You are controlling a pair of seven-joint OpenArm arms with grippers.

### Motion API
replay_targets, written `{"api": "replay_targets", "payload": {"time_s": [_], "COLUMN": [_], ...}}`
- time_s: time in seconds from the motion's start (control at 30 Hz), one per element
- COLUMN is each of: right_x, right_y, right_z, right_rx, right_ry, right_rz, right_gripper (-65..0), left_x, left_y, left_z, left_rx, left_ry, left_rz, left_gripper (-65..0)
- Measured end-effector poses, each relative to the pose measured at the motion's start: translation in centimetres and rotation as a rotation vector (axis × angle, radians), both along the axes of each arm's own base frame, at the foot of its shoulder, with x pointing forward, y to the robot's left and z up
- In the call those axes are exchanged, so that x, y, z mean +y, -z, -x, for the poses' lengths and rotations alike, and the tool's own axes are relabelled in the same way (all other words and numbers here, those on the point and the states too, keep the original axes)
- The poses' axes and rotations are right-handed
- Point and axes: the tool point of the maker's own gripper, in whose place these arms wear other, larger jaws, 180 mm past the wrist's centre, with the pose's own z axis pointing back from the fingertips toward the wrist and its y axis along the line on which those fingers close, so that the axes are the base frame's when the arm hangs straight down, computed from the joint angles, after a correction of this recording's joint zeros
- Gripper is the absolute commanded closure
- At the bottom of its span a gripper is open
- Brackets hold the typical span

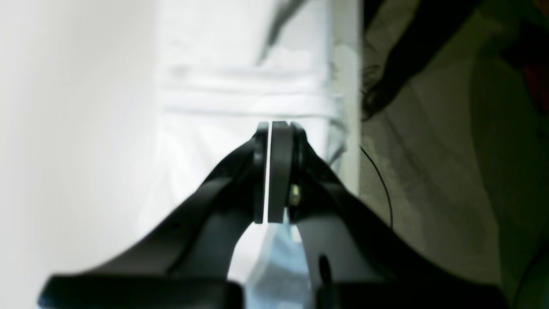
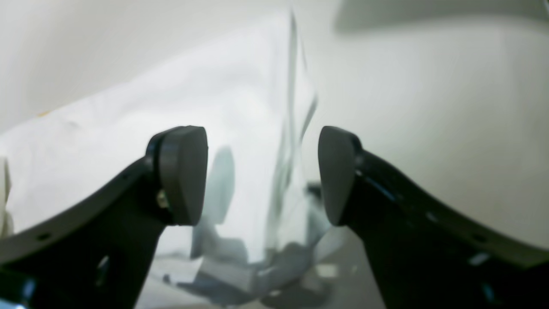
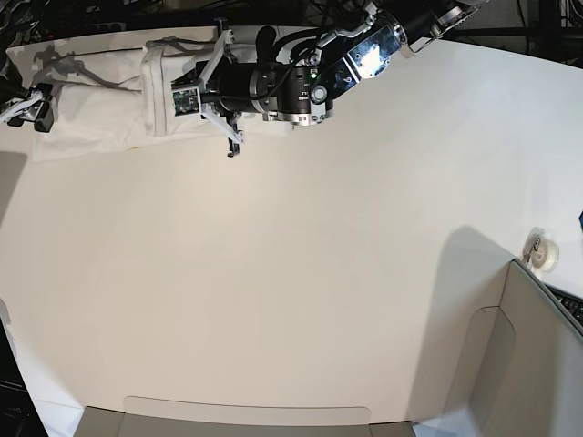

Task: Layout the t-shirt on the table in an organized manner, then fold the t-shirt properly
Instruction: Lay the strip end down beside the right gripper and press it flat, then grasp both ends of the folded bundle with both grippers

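t-shirt [image 3: 100, 91] bunched along table [image 3: 301, 291] far edge, tons of bare room nearer. left gripper [image 1: 272, 128] pinched together over it, right gripper [image 2: 261, 171] jaws apart at cloth.

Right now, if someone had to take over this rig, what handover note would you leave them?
Left gripper: shut, over the t-shirt near the table's far edge; the frames do not show whether cloth is pinched.
Right gripper: open, holding nothing, with white cloth just ahead of it.
T-shirt: stretched in a long strip along the far edge of the table, bunched and creased near the middle, print not visible.
Done: shirt is on the table, roughly stretched out.
Left: flatten it and square it up, then do all the folds.
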Motion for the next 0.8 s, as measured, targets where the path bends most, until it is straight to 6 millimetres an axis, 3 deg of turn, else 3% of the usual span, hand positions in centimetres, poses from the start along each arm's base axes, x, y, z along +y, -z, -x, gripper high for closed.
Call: {"api": "replay_targets", "payload": {"time_s": [0.07, 0.2, 0.33, 0.47, 0.63, 0.8], "right_x": [-0.5, 0.0, -0.5, -1.0, -2.2, 0.0], "right_y": [-0.9, -0.4, -0.3, 4.3, 4.6, 4.6], "right_z": [-0.7, -0.7, -1.2, 0.1, -1.4, -3.1], "right_rx": [-0.015, 0.017, 0.007, 0.112, 0.038, -0.014], "right_ry": [-0.019, -0.048, -0.046, 0.0, 0.044, -0.007], "right_rz": [0.026, 0.027, 0.003, -0.119, -0.249, -0.336], "right_gripper": [-48.4, -54.3, -54.4, -54.4, -54.4, -54.3], "left_x": [0.4, 1.7, 2.6, 2.7, 2.7, 2.7], "left_y": [0.3, 1.4, 2.1, 2.2, 2.1, 2.2], "left_z": [-0.2, -0.1, 0.0, 0.0, 0.0, 0.1], "left_rx": [0.011, 0.019, 0.022, 0.023, 0.023, 0.024], "left_ry": [-0.017, -0.024, -0.025, -0.025, -0.026, -0.026], "left_rz": [-0.009, -0.039, -0.066, -0.067, -0.065, -0.066], "left_gripper": [-0.1, -0.1, -0.1, -0.1, -0.1, -0.1]}}
